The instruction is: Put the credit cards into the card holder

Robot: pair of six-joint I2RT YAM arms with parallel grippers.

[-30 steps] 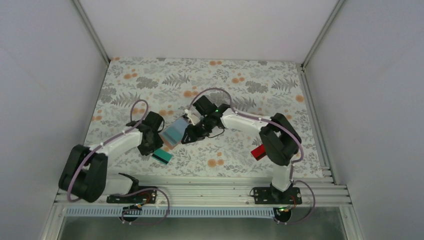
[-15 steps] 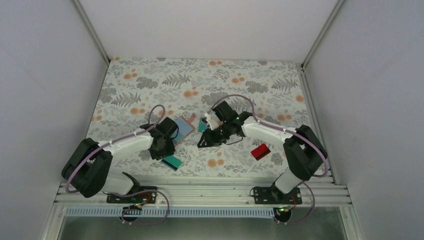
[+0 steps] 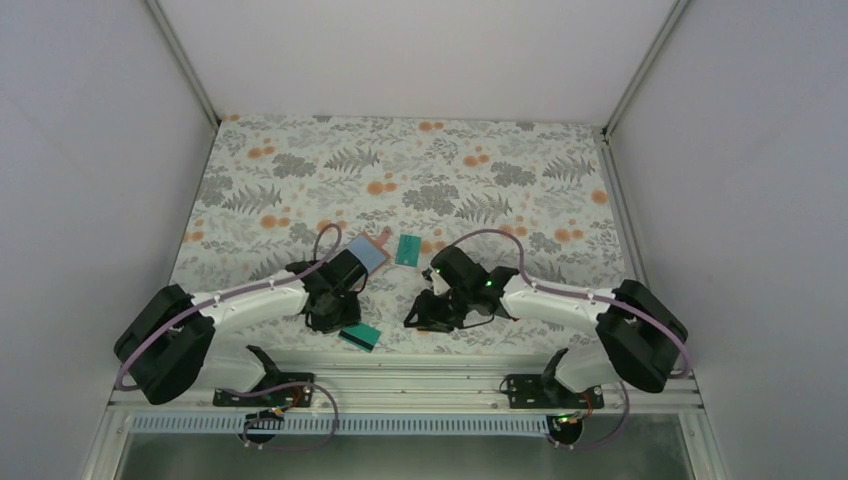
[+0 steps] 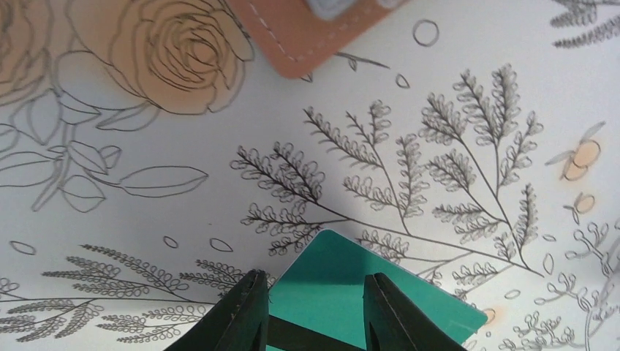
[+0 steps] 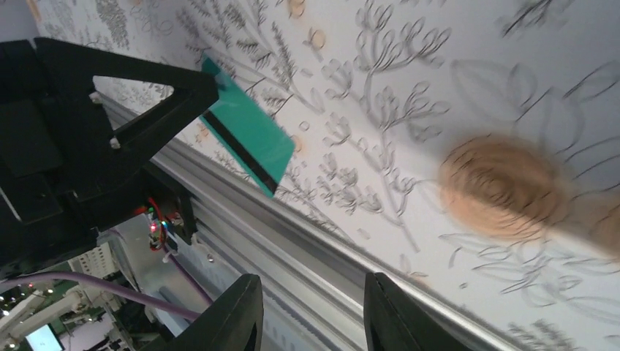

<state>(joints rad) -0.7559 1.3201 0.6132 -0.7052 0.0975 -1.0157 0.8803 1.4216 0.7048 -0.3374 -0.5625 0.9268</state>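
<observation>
The left hand (image 4: 314, 278) is seen with its fingers spread. In the gap between them shows a teal card (image 4: 343, 285) that lies flat on the table (image 3: 500, 160). The card is wider than the gap, and it cannot be told whether the fingertips touch it. One dark stripe runs along this card, and no writing can be read on it.

Two teal cards are counted in all. The striped one lies close to the near edge of the table, between the two hands. The second teal card (image 3: 408, 249) lies farther back, near the middle of the table. No dark stripe, only faint markings, can be made out on it from above.

Just left of the second teal card, and apart from it, the card holder (image 4: 292, 44) is found, one in number. It is tan-brown with a line of pale stitching along its rounded corner. One pale card (image 3: 367, 256) covers most of it. Whether that card is tucked into the holder or only laid on top cannot be told.

The right hand (image 5: 313, 278) is held low by the near edge and is turned towards the left hand. Its fingers are spread, with only the flowered cloth and the metal rail (image 5: 307, 248) seen between them.
</observation>
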